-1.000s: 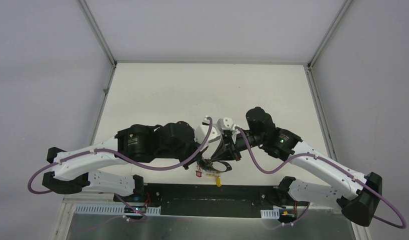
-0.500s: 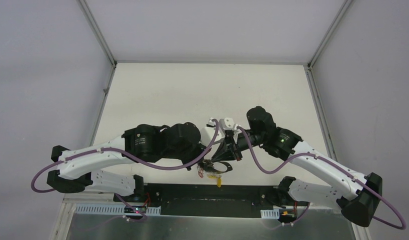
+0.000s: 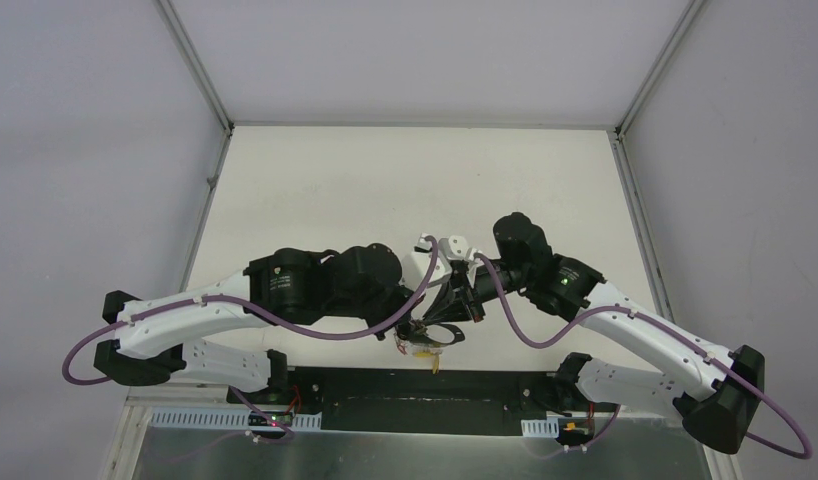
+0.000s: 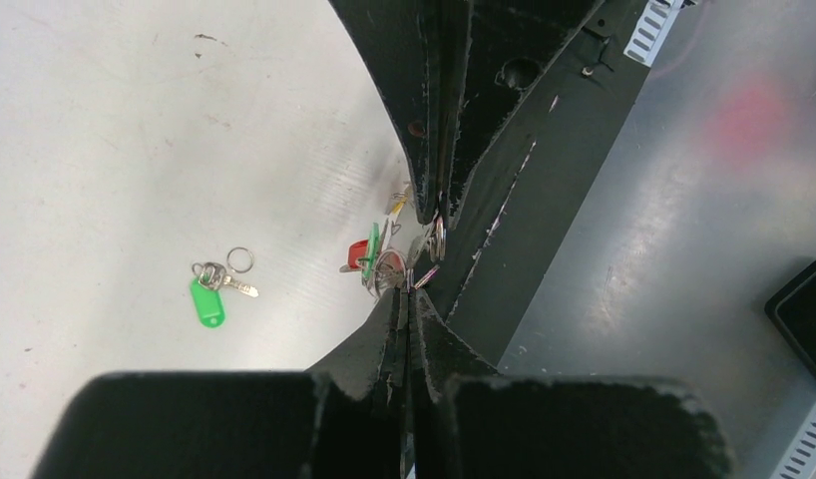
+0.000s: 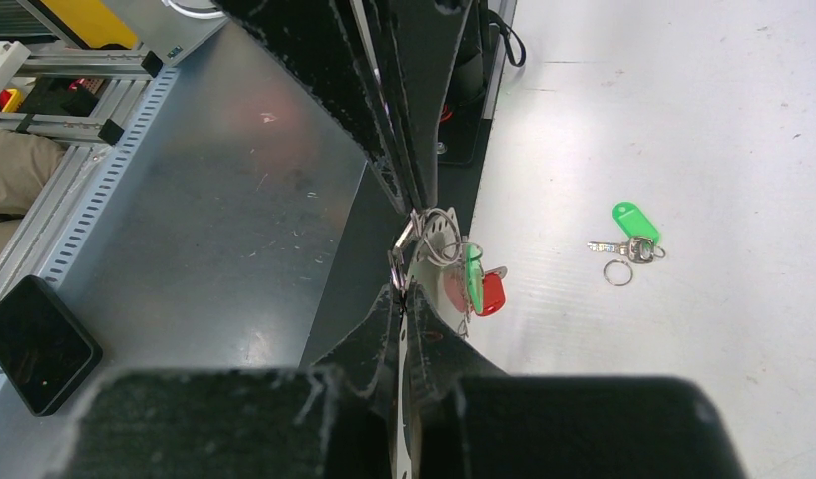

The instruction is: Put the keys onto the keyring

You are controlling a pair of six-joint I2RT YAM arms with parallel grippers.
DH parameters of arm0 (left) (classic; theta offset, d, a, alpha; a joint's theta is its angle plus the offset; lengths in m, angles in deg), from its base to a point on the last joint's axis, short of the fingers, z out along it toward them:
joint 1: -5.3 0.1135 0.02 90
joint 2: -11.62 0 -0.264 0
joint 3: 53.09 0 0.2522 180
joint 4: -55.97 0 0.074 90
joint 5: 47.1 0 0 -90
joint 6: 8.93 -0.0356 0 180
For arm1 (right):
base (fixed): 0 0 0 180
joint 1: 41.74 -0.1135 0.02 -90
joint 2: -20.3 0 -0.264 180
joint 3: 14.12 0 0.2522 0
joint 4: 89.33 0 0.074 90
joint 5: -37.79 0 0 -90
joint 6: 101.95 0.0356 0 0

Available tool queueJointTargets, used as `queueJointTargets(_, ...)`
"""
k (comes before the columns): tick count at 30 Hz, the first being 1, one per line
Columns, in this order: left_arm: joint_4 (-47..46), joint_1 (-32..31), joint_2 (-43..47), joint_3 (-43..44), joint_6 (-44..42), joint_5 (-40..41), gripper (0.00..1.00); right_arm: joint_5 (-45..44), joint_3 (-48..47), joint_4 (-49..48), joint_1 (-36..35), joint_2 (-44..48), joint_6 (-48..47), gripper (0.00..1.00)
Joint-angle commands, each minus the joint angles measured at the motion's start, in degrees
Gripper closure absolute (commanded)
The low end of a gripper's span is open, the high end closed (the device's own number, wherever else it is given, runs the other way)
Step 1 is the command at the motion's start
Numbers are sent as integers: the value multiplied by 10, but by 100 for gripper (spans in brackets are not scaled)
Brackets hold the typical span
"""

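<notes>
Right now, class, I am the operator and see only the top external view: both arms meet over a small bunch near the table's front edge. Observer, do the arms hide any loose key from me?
Observer: Yes. The left wrist view shows a green-tagged key lying free on the table.
Operator: Anything with it?
Observer: A small loose ring lies right beside it.
Operator: And the tools?
Observer: The left tool and the right tool are both shut on the keyring; a red-capped key hangs from it.
</notes>
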Motion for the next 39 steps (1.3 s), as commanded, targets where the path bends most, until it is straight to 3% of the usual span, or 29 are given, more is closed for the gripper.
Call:
queueJointTargets(1,-39,-3,-6,18,12,-8,100,33,-24,-50,-6,11,-16,100)
queueJointTargets(26,-47,-27,-34,17,-18,-40,100,4,-13,-58,-6,21,-2,100)
queueJointTargets(39,9,-41,-25,14,14,1,100,-15,-3,-70,-5,33,14,100)
